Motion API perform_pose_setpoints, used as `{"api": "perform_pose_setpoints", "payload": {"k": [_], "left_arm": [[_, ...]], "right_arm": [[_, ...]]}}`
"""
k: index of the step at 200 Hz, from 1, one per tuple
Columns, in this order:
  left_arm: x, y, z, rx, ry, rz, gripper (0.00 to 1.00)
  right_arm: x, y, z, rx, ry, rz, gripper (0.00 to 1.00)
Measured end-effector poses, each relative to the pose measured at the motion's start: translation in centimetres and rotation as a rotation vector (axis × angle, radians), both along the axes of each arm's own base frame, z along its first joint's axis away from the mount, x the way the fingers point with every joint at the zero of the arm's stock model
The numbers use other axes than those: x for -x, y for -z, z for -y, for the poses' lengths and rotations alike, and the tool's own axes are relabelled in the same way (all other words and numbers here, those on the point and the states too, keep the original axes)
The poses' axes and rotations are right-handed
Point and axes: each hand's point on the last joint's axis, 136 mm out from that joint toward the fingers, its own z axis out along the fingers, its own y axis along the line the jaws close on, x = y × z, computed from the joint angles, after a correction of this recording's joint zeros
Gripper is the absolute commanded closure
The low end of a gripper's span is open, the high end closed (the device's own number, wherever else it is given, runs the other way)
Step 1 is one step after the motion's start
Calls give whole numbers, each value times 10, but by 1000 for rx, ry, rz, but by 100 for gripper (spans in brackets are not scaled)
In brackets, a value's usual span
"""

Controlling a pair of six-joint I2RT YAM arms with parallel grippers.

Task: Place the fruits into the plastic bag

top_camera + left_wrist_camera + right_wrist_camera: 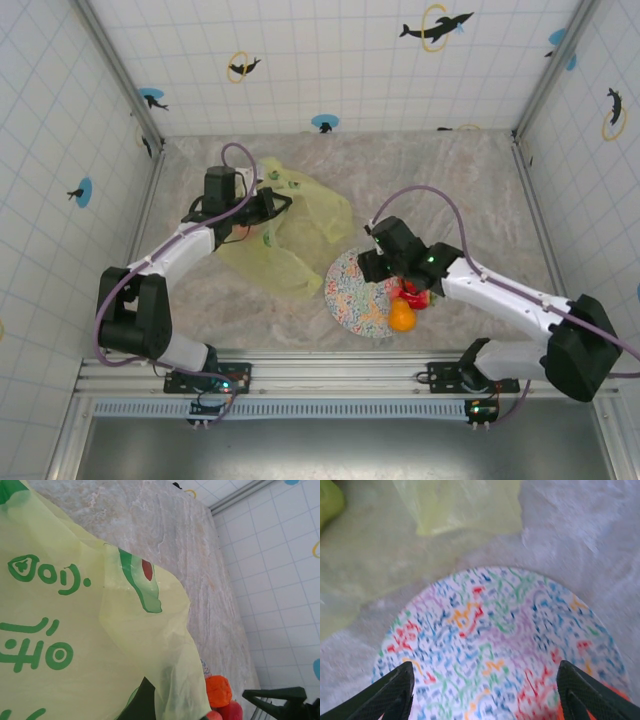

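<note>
The yellow-green plastic bag lies crumpled left of centre, and my left gripper is shut on its upper edge. In the left wrist view the plastic bag drapes over my fingers. An orange fruit and a red fruit sit at the right rim of the speckled plate. From the left wrist these show as an orange fruit and a red fruit. My right gripper hangs open just above the plate, nothing between its fingers. A green lump shows at the top left.
Tiled walls close the marbled table on three sides. The right arm stretches over the near right of the table, next to the fruits. Bare table lies beyond the bag and to the far right.
</note>
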Motion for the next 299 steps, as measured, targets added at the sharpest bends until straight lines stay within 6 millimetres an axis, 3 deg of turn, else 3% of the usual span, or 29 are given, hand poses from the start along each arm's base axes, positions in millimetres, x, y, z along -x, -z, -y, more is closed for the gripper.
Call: {"api": "perform_pose_setpoints", "payload": {"k": [49,85,125,153,194,299], "left_arm": [[0,0,0,0,0,0,100],[1,0,1,0,2,0,100],[1,0,2,0,6,-1,100],[1,0,2,-1,5,0,100],[1,0,2,-2,4,0,100],[1,0,2,-2,4,0,100]], "right_arm": [[38,-11,24,130,47,-76,17],[69,-1,44,228,82,-152,16],[84,0,54,206,140,-185,15],[96,19,64,220,163,-238,14],[106,45,71,230,181,-297,16],[115,78,65,198,170,-412,20]]}}
